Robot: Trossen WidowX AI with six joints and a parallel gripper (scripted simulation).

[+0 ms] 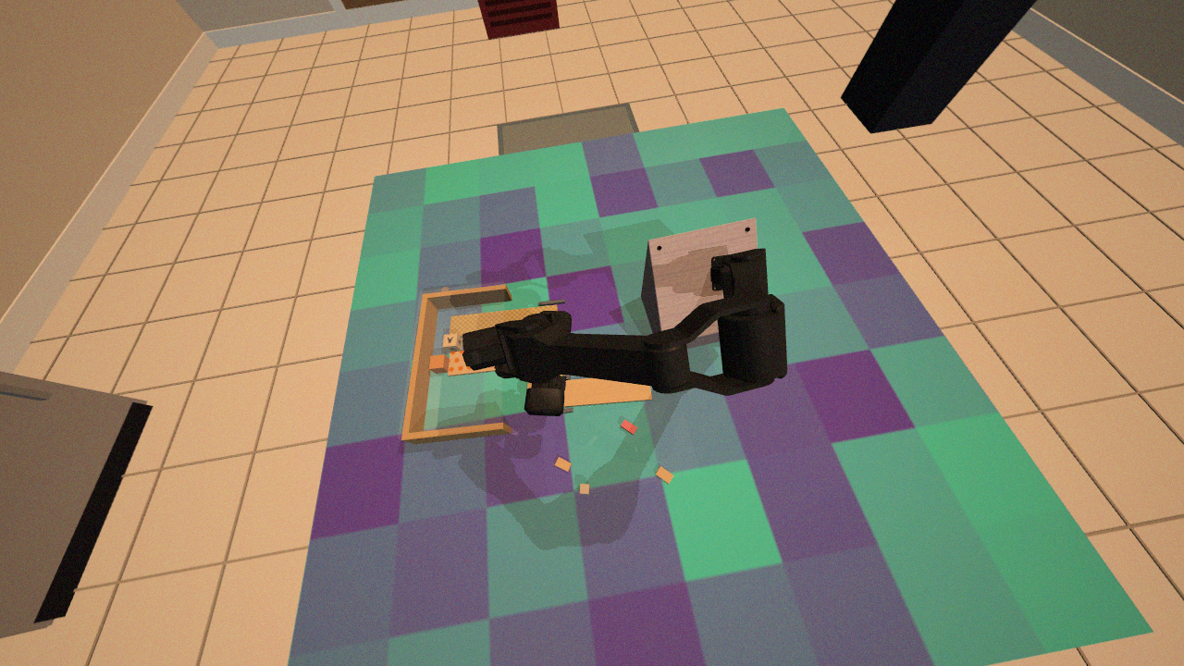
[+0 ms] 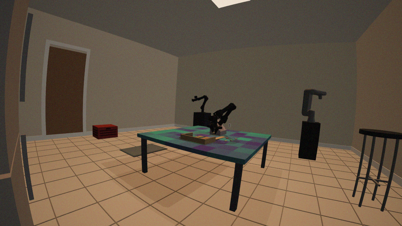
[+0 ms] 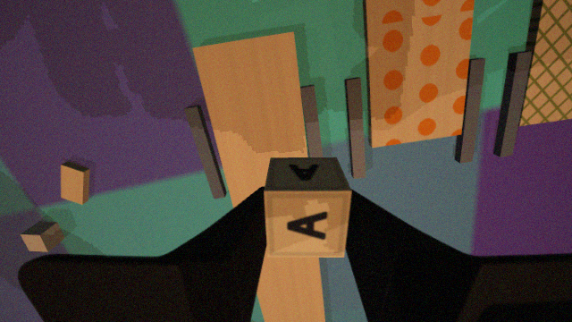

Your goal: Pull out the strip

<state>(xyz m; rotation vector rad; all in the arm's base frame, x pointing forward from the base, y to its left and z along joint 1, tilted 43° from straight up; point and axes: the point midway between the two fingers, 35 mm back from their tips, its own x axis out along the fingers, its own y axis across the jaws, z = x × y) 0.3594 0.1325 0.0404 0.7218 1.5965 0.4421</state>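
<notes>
My gripper (image 3: 303, 195) is shut on a wooden cube (image 3: 306, 228) marked with a black A, seen in the wrist view. The cube appears to be above the plain wooden strip (image 3: 255, 89) (image 1: 608, 392), whose far end shows beyond it. In the wrist view, a strip with orange dots (image 3: 411, 89) (image 1: 457, 364) and a strip with an olive lattice (image 3: 551, 67) (image 1: 497, 320) lie to the right. Another lettered cube (image 1: 450, 340) sits near the far end of those two strips. The arm hides the held cube in the top view.
A low wooden wall (image 1: 416, 380) (image 2: 196, 139) surrounds the strips' far ends. Dark guide rails (image 3: 207, 152) (image 3: 356, 130) (image 3: 470, 112) flank the strips. An orange block (image 1: 437, 363) is near the dotted strip. A red block (image 1: 629, 426) and small wooden blocks (image 1: 562, 463) (image 1: 663, 474) lie outside the wall.
</notes>
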